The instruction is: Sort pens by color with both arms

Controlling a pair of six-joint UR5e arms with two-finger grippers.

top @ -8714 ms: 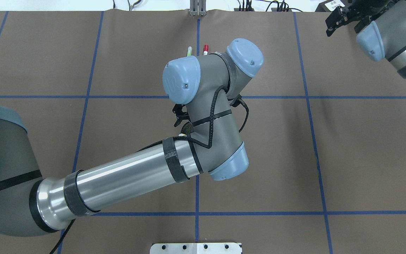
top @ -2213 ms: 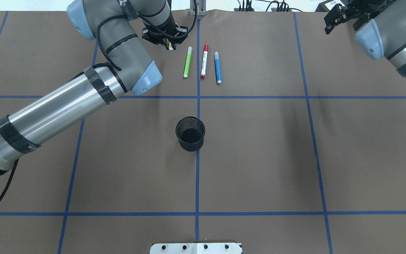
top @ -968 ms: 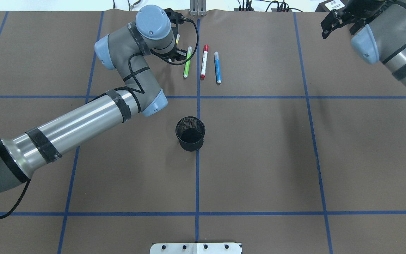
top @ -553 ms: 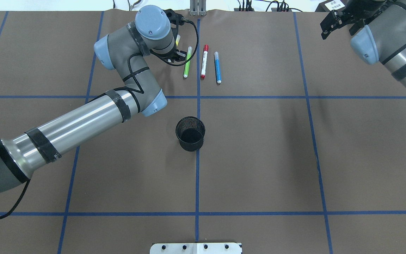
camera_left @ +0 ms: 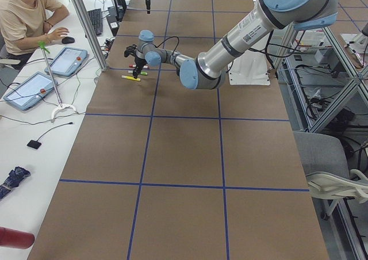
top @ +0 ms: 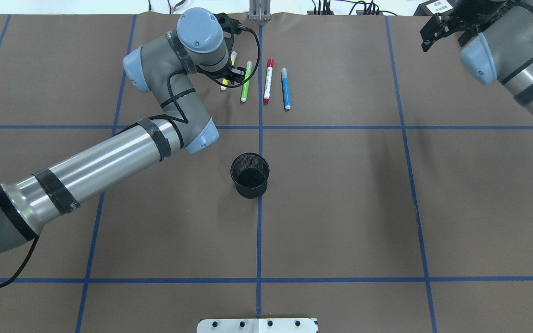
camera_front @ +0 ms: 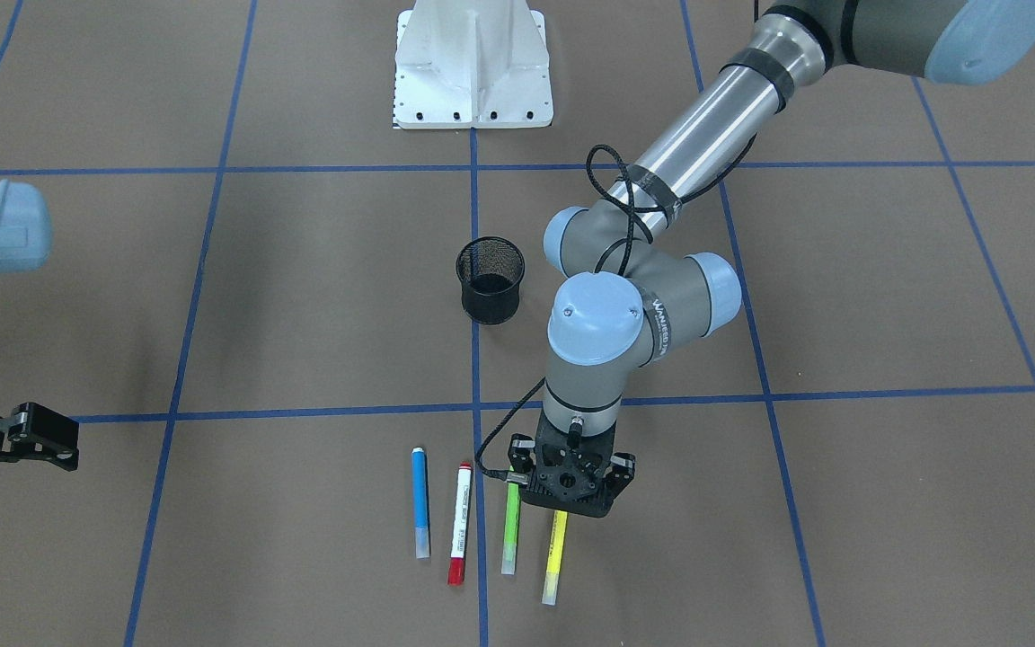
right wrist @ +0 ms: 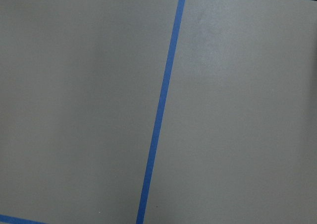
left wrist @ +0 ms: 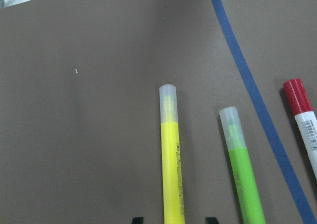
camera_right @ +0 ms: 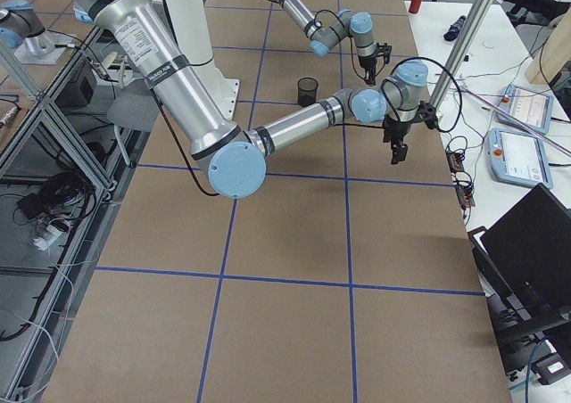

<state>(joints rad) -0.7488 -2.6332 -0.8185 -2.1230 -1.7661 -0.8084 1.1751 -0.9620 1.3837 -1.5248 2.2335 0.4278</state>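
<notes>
My left gripper [camera_front: 569,492] hangs over the yellow pen [camera_front: 553,557], fingers spread clear, so it lies loose beside the green pen [camera_front: 510,530] near the surface's far edge. My right gripper [top: 444,30] sits wide and empty at the far-right corner, out of the way.

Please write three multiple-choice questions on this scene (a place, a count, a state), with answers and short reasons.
1. Which pen lies under the left gripper? A) blue pen B) yellow pen C) green pen
2. How many pens lie on the table? A) two B) three C) four
3. How is the mesh cup? A) upright, no pen inside B) tipped over C) holding a pen
B: it shows between the open fingertips. C: blue pen, red-ended pen, green pen, yellow pen. A: its mouth faces up, no pen inside.
</notes>
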